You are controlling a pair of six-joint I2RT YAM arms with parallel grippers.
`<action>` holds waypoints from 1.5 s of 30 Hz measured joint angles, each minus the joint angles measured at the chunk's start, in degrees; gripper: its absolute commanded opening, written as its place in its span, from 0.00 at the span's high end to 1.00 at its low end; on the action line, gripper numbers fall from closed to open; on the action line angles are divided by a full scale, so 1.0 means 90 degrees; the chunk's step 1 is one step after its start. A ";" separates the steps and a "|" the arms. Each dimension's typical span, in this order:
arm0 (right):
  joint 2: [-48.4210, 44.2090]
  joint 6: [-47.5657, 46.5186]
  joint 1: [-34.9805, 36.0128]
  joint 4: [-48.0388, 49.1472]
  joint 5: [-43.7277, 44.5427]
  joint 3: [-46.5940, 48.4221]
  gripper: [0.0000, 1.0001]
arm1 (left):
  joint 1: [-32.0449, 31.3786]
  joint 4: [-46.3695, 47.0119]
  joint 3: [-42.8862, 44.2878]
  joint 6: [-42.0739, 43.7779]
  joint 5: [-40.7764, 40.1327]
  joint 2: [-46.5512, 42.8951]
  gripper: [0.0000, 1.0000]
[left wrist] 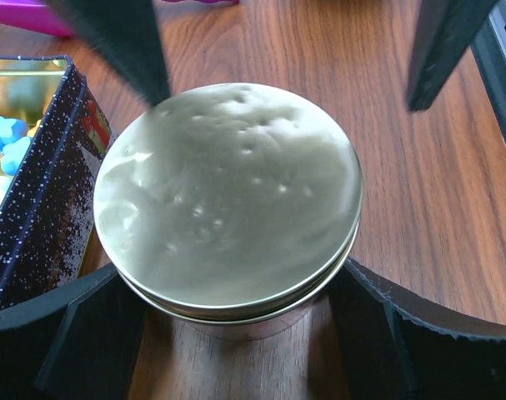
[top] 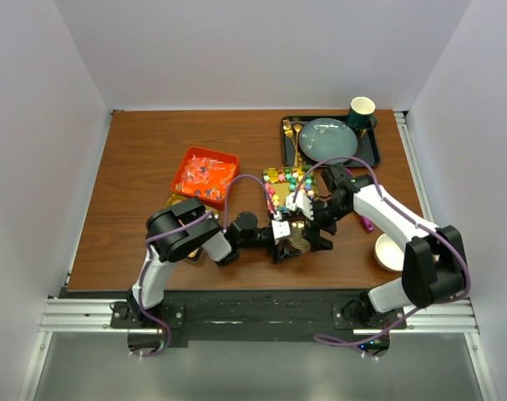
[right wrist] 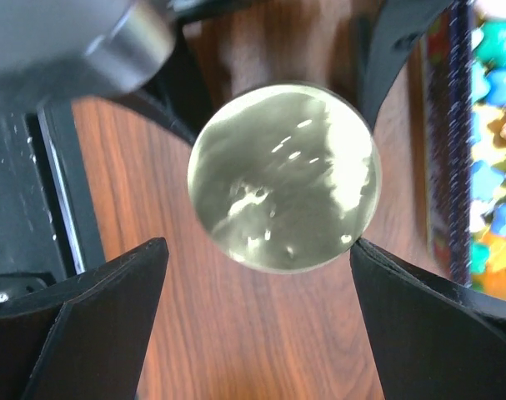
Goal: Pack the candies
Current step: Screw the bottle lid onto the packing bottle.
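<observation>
Two pincers meet over a lidded round tin, the candies in the box beside it.

The left pincer [left wrist: 227, 279] is set wide around the round tin [left wrist: 236, 323], fingers against its side wall under the rim. The right pincer [right wrist: 259, 246] stands wide around the lid [left wrist: 227, 192], one finger at its edge and the other apart. The candies [right wrist: 496, 158], star-shaped, lie in the dark-walled box [left wrist: 36, 208] just beyond the tin. They look light, hard and apt to roll, so they are probably better tipped or scooped than pinched. The tin looks stiff and slippery, best held by its wall. The left arm reaches low to the right along the near edge. The right arm folds in from the right, wrist tipped down.
</observation>
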 measured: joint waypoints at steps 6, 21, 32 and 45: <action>-0.0323 0.0049 -0.0022 -0.0610 0.0170 -0.0226 0.08 | 0.0000 0.0002 0.0000 -0.0005 -0.0012 0.0002 1.00; 0.0158 0.0435 -0.0250 -0.0522 -0.0398 0.0940 0.07 | 0.0000 0.0005 0.0000 -0.0005 -0.0010 0.0007 1.00; 0.1015 0.0474 -0.0083 0.0233 -0.0432 0.0947 0.07 | 0.0000 0.0000 0.0002 -0.0005 -0.0007 0.0007 1.00; 0.0925 0.0245 -0.0010 -0.0138 -0.0542 0.0714 0.09 | 0.0000 0.0005 0.0002 -0.0010 -0.0012 0.0007 1.00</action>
